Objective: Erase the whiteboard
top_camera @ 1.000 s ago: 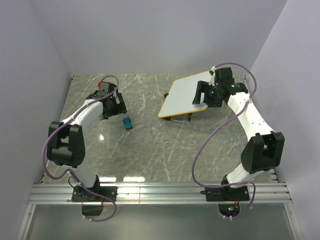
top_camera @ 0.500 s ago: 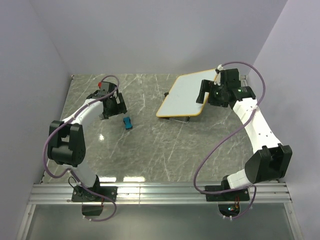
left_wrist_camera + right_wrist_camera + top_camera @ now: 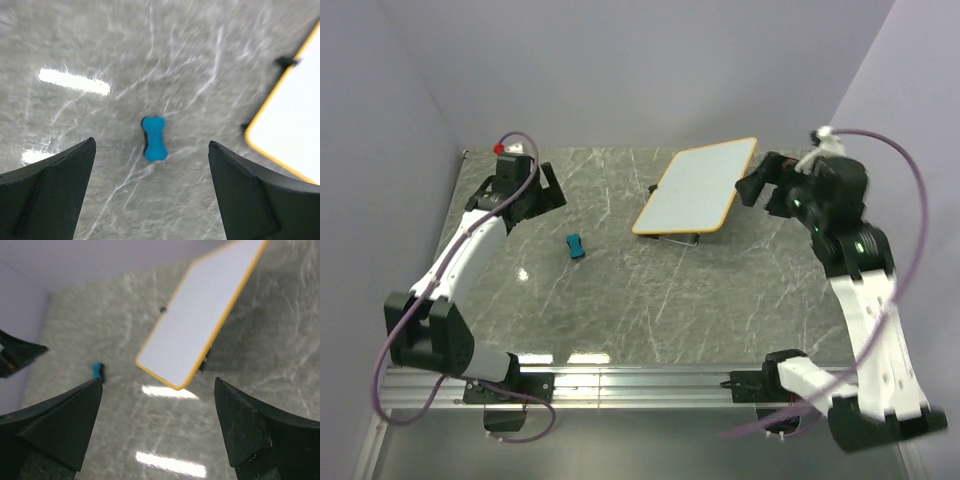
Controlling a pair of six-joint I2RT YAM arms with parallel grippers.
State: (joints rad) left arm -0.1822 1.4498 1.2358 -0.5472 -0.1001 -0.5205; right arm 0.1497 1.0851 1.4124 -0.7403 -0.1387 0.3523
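Right now both arms are hovering off the tabletop (image 3: 620,310), nothing in either grip.

L side: my left fingers (image 3: 548,188) are hanging spread wide over the far-left part of the grey marbled surface. In the left wrist view the two dark pads (image 3: 50,195) are sitting at the bottom corners w/ open tabletop showing between them. Ahead of that gap the small blue eraser (image 3: 154,138) is lying flat, bone-shaped, long axis running roughly away from the cam. Not touching it. In the top view the eraser (image 3: 576,246) is lying near centre-left, between my L fingers and the board, apart from both.

R side: my right fingers (image 3: 756,192) are also spread apart, pointing toward the board's right edge from just beside it. In the right wrist view both pads (image 3: 55,430) are framing the scene w/ nothing pinched, and the board is showing clear of them.

Task item: the whiteboard (image 3: 695,187) is sitting on the far-right half of the tabletop, rotated so one corner is pointing toward the back wall. Orange-yellow rim, rounded corners, small black feet peeking out under the near and left edges. Face is looking plain white, no marks I can make out; wrist views are blurring a bit.

Glare patches are showing on the tabletop near the front.
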